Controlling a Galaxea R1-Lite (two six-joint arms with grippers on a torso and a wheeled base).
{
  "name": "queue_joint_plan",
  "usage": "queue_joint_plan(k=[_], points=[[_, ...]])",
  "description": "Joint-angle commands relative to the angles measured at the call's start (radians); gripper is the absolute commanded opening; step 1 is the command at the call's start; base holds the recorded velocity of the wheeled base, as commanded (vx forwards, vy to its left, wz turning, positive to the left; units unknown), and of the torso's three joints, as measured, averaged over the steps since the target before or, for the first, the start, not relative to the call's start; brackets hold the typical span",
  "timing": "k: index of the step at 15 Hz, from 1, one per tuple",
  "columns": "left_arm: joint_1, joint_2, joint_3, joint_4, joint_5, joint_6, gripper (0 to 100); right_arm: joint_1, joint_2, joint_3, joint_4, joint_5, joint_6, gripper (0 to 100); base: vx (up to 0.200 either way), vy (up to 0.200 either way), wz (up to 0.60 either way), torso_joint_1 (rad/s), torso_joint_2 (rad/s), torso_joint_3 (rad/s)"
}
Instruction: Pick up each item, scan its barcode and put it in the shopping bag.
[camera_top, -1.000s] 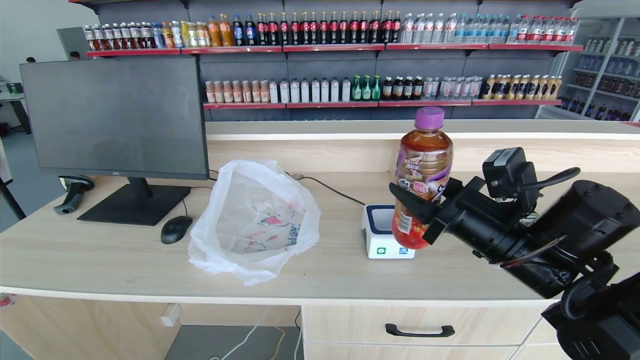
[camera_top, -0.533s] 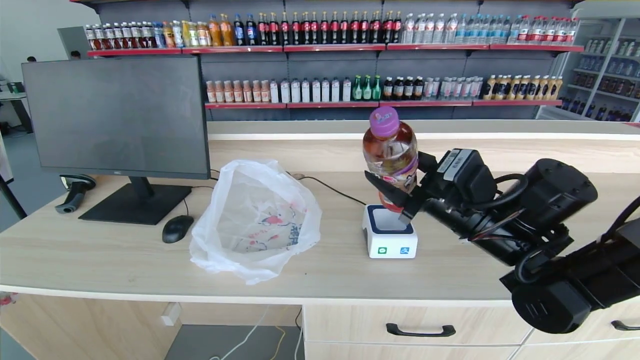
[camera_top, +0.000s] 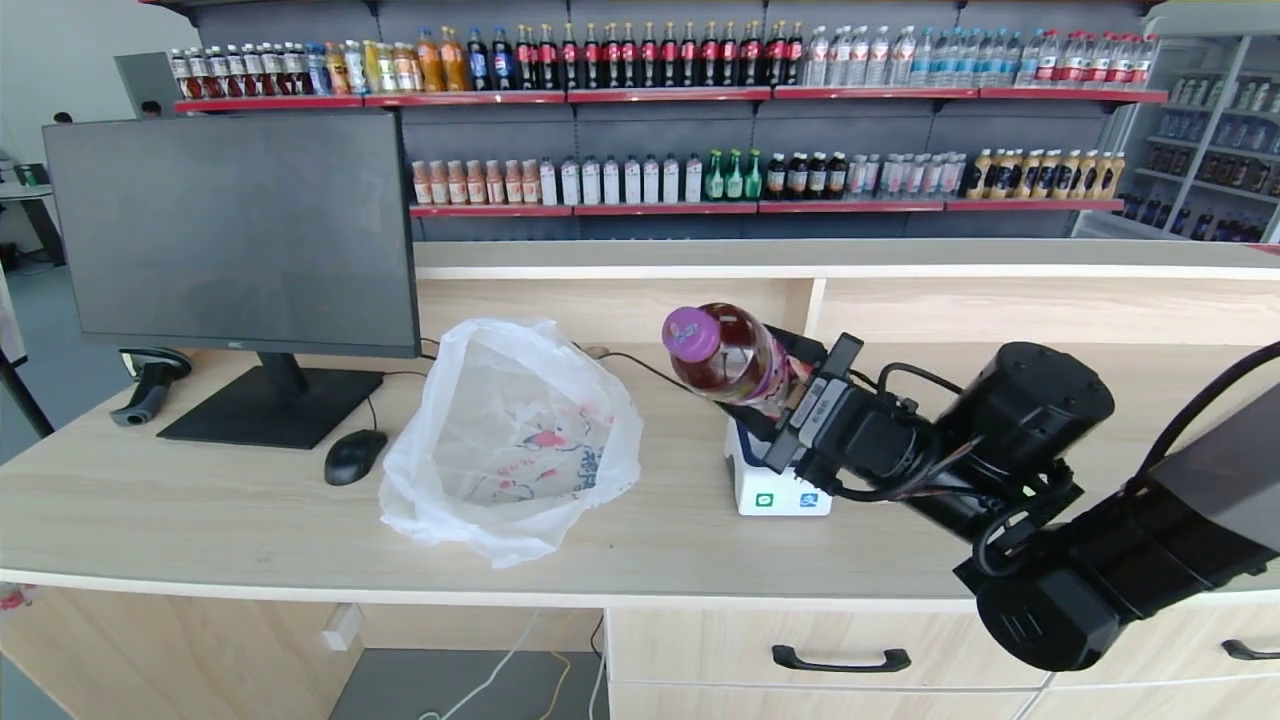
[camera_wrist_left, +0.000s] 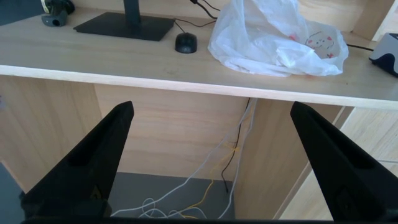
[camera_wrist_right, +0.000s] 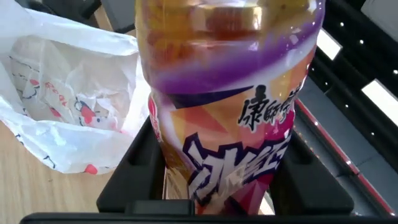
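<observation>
Got the bottle (camera_top: 735, 360) clamped in my right hand (camera_top: 788, 392), over the scanner (camera_top: 775, 490), tipped near-flat, cap pointing left at the bag (camera_top: 510, 440) on the counter (camera_top: 250, 520). Bag lies left of that hand, roughly along the bottle's axis. My left hand (camera_wrist_left: 211, 107) is released, low by the counter front.

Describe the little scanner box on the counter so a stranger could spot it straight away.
On the wooden counter, look just right of the crumpled white shopping bag. The scanner box sits there beneath the tilted bottle; it is the only white cube, with two small coloured stickers on its front.
</observation>
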Motion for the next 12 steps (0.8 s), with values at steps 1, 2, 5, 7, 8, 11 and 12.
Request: queue_joint_plan(k=[1,2,5,7,8,11,12], points=[[0.000,0.000,0.000,0.000,0.000,0.000,100,-0.001,0.007,0.002,-0.003,-0.001,-0.040,0,0.000,0.000,0.00,0.000,0.00,0.000],[0.000,0.000,0.000,0.000,0.000,0.000,100,-0.006,0.009,0.013,-0.003,-0.001,-0.066,0,0.000,0.000,0.00,0.000,0.00,0.000],[0.000,0.000,0.000,0.000,0.000,-0.002,100,-0.009,0.007,0.017,-0.003,0.002,-0.099,0,0.000,0.000,0.00,0.000,0.00,0.000],[0.000,0.000,0.000,0.000,0.000,0.000,100,-0.010,0.027,0.020,-0.003,0.058,-0.137,0,0.000,0.000,0.00,0.000,0.00,0.000],[0.000,0.000,0.000,0.000,0.000,0.000,100,-0.016,0.045,0.019,-0.003,0.094,-0.155,0,0.000,0.000,0.00,0.000,0.00,0.000],[0.000,0.000,0.000,0.000,0.000,0.000,100,-0.061,0.079,0.013,-0.003,0.189,-0.201,0,0.000,0.000,0.00,0.000,0.00,0.000],[0.000,0.000,0.000,0.000,0.000,0.000,100,-0.072,0.085,0.011,-0.003,0.213,-0.215,0,0.000,0.000,0.00,0.000,0.00,0.000]])
